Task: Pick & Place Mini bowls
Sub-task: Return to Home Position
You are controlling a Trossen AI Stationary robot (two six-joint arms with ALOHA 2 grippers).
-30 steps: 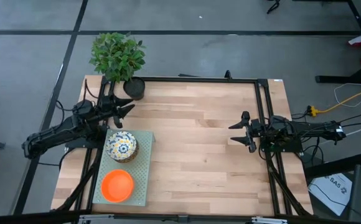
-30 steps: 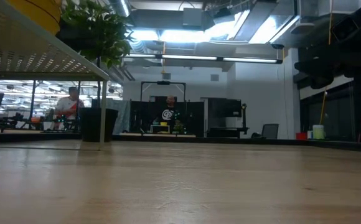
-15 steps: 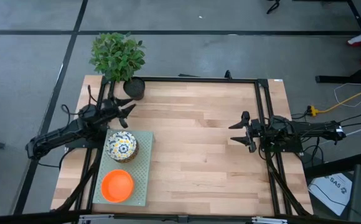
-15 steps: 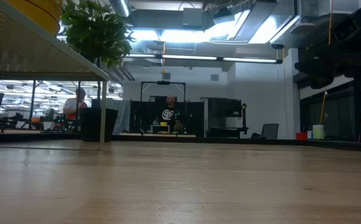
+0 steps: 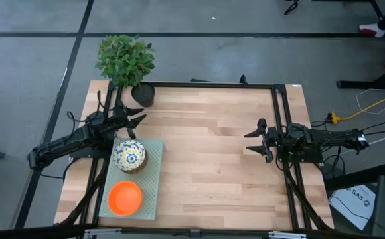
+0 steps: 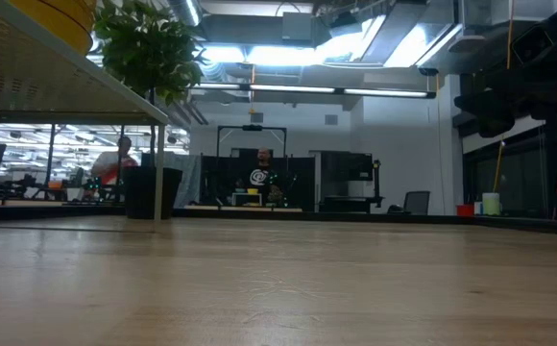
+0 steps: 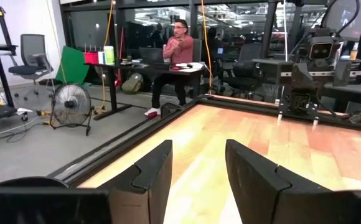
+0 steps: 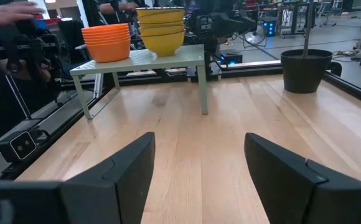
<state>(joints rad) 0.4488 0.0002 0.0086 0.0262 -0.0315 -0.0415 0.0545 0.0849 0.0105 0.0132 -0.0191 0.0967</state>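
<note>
While neither arm carries anything, we see the left gripper (image 5: 137, 123) hanging with its fingers partly open near the left edge of the worktop (image 5: 206, 166). It is just beside one end of the pale green shelf (image 5: 153, 182) and close to the black plant pot (image 5: 143, 93), which stands in a left-hand corner. The right gripper (image 5: 252, 142) waits by the right edge, its fingers wider apart and empty. The mini bowls sit on the shelf in two stacks: the patterned bowls (image 5: 129, 157) at the end nearer the pot, the orange bowls (image 5: 125, 198) at the other end. We judge the placing done and the retreat too. The danger lies with the left arm: if it swings low or sideways it could clip the patterned stack or the shelf's rim and topple the bowls, or knock the pot.
</note>
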